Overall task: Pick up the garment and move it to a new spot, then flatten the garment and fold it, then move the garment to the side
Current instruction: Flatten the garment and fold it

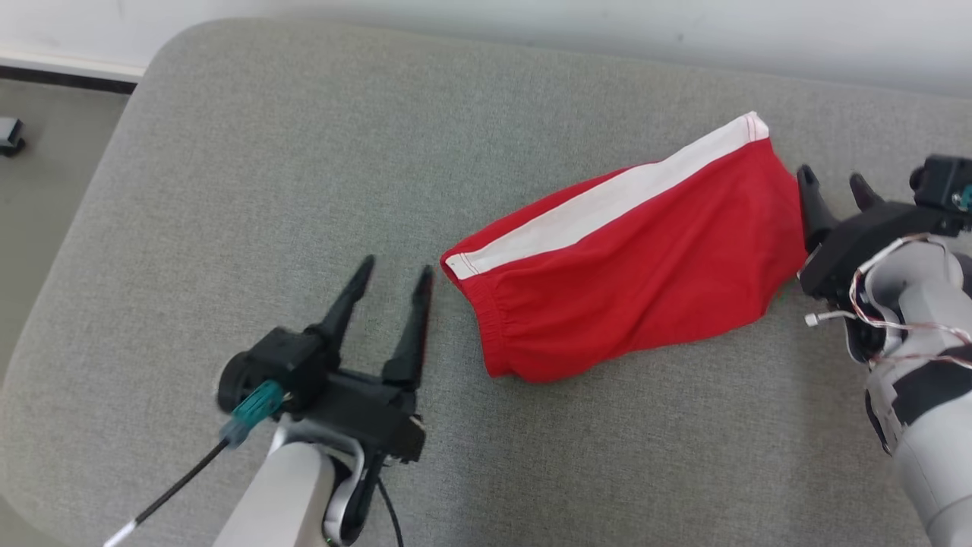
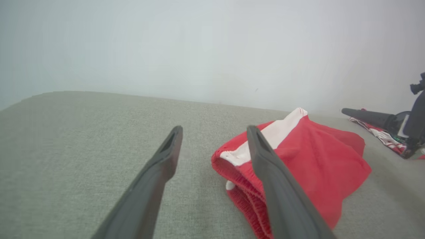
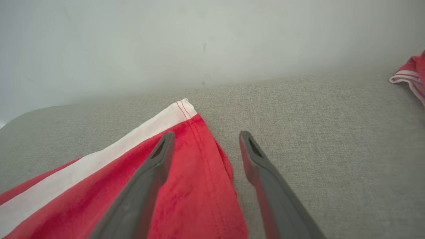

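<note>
The garment (image 1: pixel 630 266), red shorts with a white side stripe, is seen lying doubled over on the grey cloth-covered table (image 1: pixel 228 152), right of its middle. Its elastic waistband is turned toward the left claw (image 1: pixel 397 267) and its hem toward the right claw (image 1: pixel 831 178).

Both claws are held apart and empty. The left claw is placed just beside the waistband. The right claw is placed at the hem end, with one finger over the red cloth in the right wrist view; whether it touches cannot be told.

The fold is judged to be made, so the move to the side is taken as the step in hand. Both layers should be pinched together at each end, low against the table, so that the lower layer is carried along. The ends should be lifted level and kept taut, so that the fold is not shaken out. A second striped cloth (image 3: pixel 410 74) at the far right should be steered clear of.
</note>
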{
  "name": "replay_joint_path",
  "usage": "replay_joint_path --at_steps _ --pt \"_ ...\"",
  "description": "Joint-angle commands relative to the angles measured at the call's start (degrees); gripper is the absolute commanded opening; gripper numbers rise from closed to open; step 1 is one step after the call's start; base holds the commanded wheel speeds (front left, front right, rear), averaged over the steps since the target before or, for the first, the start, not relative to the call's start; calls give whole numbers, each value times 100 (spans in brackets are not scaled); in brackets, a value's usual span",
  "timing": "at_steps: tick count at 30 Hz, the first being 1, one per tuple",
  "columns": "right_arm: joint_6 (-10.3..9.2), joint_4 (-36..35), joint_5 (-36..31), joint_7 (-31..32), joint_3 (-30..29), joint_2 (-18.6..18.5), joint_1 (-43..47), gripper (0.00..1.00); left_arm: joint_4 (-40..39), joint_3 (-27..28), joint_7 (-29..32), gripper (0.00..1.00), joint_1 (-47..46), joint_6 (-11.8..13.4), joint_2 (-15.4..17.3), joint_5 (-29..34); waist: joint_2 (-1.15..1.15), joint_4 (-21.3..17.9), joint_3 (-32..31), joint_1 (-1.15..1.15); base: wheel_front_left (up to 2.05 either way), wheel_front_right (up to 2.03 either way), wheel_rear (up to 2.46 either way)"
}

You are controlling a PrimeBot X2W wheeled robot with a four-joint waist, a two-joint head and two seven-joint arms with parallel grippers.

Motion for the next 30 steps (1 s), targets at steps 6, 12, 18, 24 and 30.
replay_joint_path --at_steps 6,12,18,24,30 --pt "-17 90 286 -76 210 -256 374 100 -923 901 -16 100 850 154 -73 629 0 58 -195 1 0 0 0" --pt "-17 356 452 -154 270 -314 457 100 -1399 1495 -16 100 1504 122 -142 1096 0 200 -184 1 0 0 0" --pt "-17 784 502 -253 255 -280 357 100 -1469 1612 -16 100 1789 47 -169 1320 0 369 -144 1 0 0 0" --pt "-17 1131 509 -322 225 -302 198 100 -1526 1529 -16 100 1753 36 -177 1212 0 495 -47 1 0 0 0" --pt "-17 1257 603 -312 230 -157 134 0 -1502 1411 -16 100 1704 106 -175 1179 0 508 -5 1 0 0 0"
